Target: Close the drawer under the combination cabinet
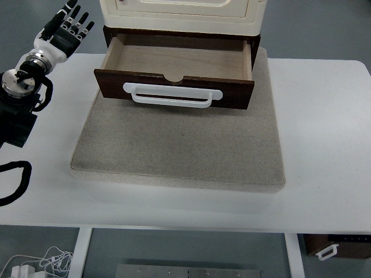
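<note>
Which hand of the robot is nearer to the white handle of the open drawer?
Left. The left hand is raised at the table's left edge, left of the drawer and its white handle, not touching them. The right hand is not in the picture.

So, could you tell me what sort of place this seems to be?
Probably a robotics lab or test bench: a white table carries a grey mat under a cabinet with its drawer open, and cables lie on the floor.

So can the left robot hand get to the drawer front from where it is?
Probably yes. The left robot hand is raised, fingers spread, holding nothing, left of the open drawer. Nothing lies between it and the white handle or the drawer front.
</note>
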Controlling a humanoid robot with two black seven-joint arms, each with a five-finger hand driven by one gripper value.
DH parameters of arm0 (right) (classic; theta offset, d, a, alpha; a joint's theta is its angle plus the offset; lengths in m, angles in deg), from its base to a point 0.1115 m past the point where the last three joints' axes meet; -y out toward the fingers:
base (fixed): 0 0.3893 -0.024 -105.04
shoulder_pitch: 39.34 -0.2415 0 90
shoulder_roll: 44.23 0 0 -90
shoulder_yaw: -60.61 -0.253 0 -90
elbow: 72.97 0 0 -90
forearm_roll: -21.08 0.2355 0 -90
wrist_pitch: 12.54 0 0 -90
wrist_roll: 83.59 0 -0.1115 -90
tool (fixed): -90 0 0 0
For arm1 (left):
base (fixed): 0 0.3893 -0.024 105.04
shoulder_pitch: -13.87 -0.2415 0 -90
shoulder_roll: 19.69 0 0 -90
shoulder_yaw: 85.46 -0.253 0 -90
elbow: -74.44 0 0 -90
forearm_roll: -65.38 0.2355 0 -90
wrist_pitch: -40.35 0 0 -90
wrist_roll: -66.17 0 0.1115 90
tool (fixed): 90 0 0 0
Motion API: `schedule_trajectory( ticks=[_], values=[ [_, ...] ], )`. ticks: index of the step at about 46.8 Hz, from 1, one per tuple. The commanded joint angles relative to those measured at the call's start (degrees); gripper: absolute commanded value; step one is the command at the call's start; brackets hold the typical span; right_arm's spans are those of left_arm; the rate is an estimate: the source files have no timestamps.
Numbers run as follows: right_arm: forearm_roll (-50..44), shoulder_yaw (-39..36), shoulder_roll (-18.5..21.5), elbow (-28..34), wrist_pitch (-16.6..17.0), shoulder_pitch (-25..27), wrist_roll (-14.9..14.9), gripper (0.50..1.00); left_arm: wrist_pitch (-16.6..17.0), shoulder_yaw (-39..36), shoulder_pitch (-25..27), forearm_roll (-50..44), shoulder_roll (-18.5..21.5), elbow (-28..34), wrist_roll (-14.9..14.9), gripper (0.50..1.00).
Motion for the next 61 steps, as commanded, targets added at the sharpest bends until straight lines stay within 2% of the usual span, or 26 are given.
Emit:
schedule_trajectory(
  ticks=[1, 17, 24, 42, 50, 61],
  values=[
    [0.0, 0.0, 0.0, 0.0, 0.0, 0.0, 0.0, 0.952, 0.0, 0.0, 0.0, 0.1, -0.1, 0.0, 0.0, 0.996],
    [0.0, 0.0, 0.0, 0.0, 0.1, 0.0, 0.0, 0.952, -0.3, 0.1, 0.0, -0.4, -0.1, 0.0, 0.1, 0.999],
    [0.0, 0.0, 0.0, 0.0, 0.0, 0.0, 0.0, 0.952, -1.9, 0.2, -0.1, -1.9, 0.1, 0.0, 0.1, 0.999],
    [0.0, 0.0, 0.0, 0.0, 0.1, 0.0, 0.0, 0.952, -2.5, -0.1, -0.4, -1.7, 0.8, 0.1, -0.1, 0.996],
    [0.0, 0.0, 0.0, 0.0, 0.1, 0.0, 0.0, 0.952, -2.5, -1.2, 1.3, -1.2, 2.7, 0.4, -2.6, 0.996],
    [0.0, 0.0, 0.0, 0.1, 0.0, 0.0, 0.0, 0.952, -1.6, -5.3, 6.6, -1.2, 6.0, 0.9, -2.7, 0.996]
  ],
)
